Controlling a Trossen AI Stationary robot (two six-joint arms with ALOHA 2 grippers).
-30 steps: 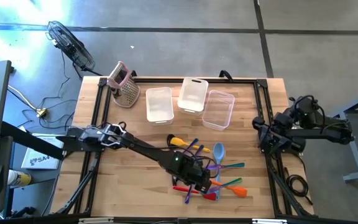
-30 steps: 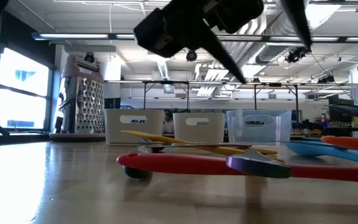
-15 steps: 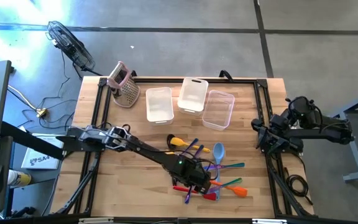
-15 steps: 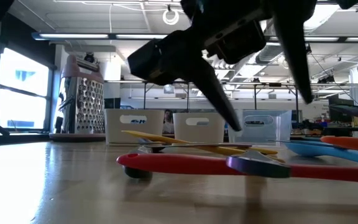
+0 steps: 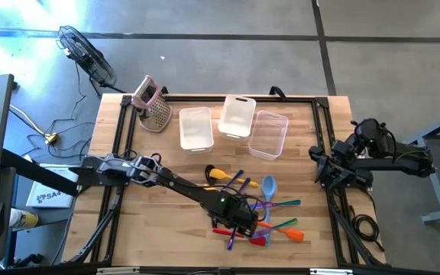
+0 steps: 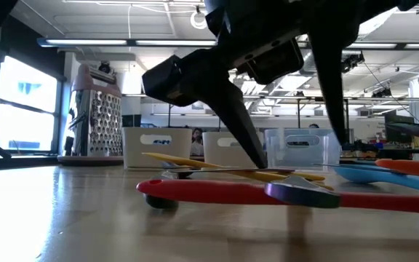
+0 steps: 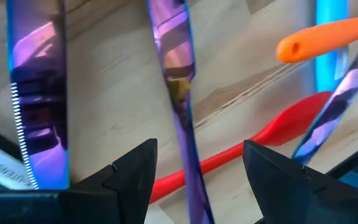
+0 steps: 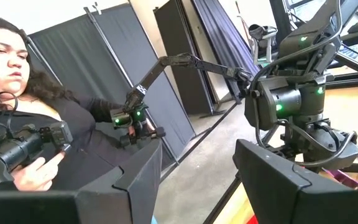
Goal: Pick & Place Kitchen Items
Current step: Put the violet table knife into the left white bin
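Observation:
The kitchen items lie in a loose, crossing pile (image 5: 262,208) near the table's front edge, right of centre: yellow (image 5: 220,174), blue (image 5: 268,185), purple, green, orange and red pieces. My left gripper (image 5: 241,219) is open and points steeply down into the pile's near left part. In the left wrist view a slim purple handle (image 7: 178,93) runs between its fingers (image 7: 197,158); whether they touch it, I cannot tell. A purple serrated knife (image 7: 36,118) and a red spoon (image 7: 263,138) lie to either side. My right gripper (image 8: 197,155) is open and empty at the table's right edge (image 5: 323,164).
Two white tubs and a clear one (image 5: 195,127) (image 5: 237,116) (image 5: 269,134) stand in a row at the back, and a pink-topped grater (image 5: 153,105) at the back left corner. Bare wood lies left of the pile. A person (image 8: 17,112) sits beyond the table in the right wrist view.
My left gripper has come down toward the pile, staying open; in the low view its fingertips have sunk closer to the yellow and red utensils. The utensils have not moved.

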